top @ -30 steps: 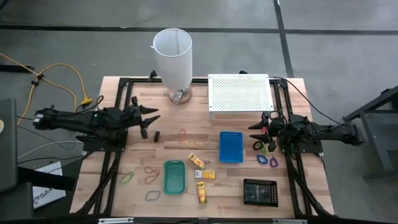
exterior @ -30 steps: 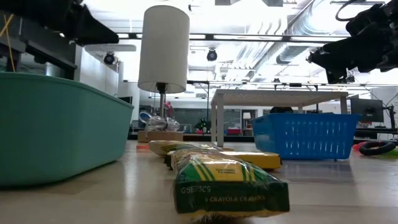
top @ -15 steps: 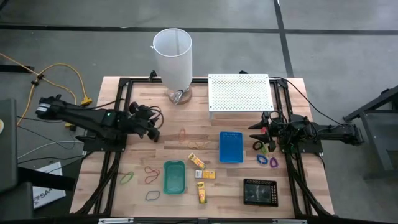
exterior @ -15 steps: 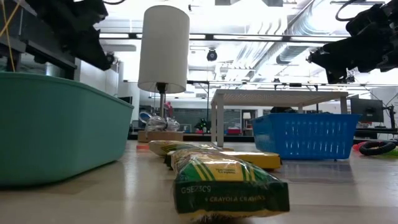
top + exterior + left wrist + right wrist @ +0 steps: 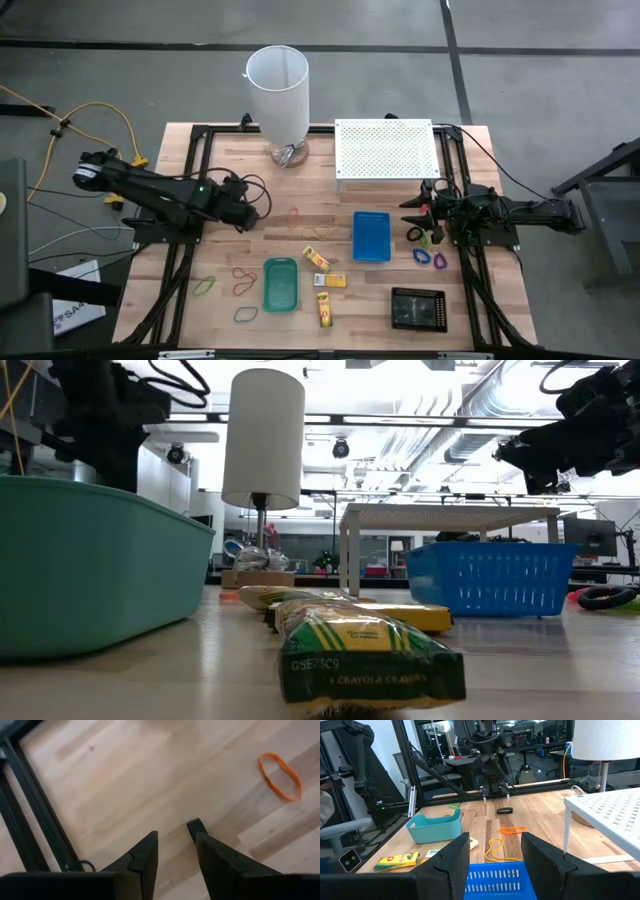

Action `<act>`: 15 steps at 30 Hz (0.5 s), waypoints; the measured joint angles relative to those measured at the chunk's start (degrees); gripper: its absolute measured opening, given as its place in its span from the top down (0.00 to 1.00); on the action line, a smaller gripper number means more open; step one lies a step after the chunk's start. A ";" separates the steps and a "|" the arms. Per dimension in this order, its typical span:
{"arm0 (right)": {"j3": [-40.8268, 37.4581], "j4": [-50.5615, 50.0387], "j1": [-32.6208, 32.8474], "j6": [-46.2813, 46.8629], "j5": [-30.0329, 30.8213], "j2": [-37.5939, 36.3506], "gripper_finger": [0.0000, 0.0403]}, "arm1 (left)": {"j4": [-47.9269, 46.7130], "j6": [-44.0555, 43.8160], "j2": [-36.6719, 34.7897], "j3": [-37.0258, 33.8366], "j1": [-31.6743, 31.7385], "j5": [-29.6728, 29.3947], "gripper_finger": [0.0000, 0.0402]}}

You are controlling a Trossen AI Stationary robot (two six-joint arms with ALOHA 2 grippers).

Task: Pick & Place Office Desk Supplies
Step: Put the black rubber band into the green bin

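Observation:
My left gripper point(image 5: 176, 840) points steeply down at the wooden table point(image 5: 300, 190), open, over a small black clip point(image 5: 195, 826) that lies flat beside its fingertip; I see no touch. In the right wrist view this clip point(image 5: 504, 810) lies just in front of the left gripper point(image 5: 495, 796). An orange rubber band point(image 5: 280, 770) lies flat farther on. My right gripper point(image 5: 495, 851) waits at the table's right side, level and open, to the right of the blue tray point(image 5: 495, 880). Yellow packets point(image 5: 316, 259) and loose bands point(image 5: 243, 280) lie mid-table. Coloured clips point(image 5: 428, 250) lie by the right gripper point(image 5: 422, 213).
A green tray point(image 5: 281, 283), a blue tray point(image 5: 371, 236) and a black tray point(image 5: 417, 308) stand toward the near edge. At the far edge are a tall white cylinder point(image 5: 278, 90) and a white perforated stand point(image 5: 385, 150). Black frame rails point(image 5: 30, 835) run along the table's left side.
My left gripper has tipped from level to steeply downward, rolling as it went, and has shifted toward the table's near edge until it stands over the black clip. The clip and the rubber bands have stayed in place.

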 joint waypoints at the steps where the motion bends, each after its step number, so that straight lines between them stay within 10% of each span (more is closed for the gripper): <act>1: 0.00 0.00 0.00 0.00 0.02 0.00 0.59 | 0.05 -0.45 0.17 0.00 0.00 0.89 0.69; 15: -0.02 0.00 0.01 0.00 0.01 0.00 0.59 | 2.42 -7.02 8.31 0.04 0.09 7.82 0.69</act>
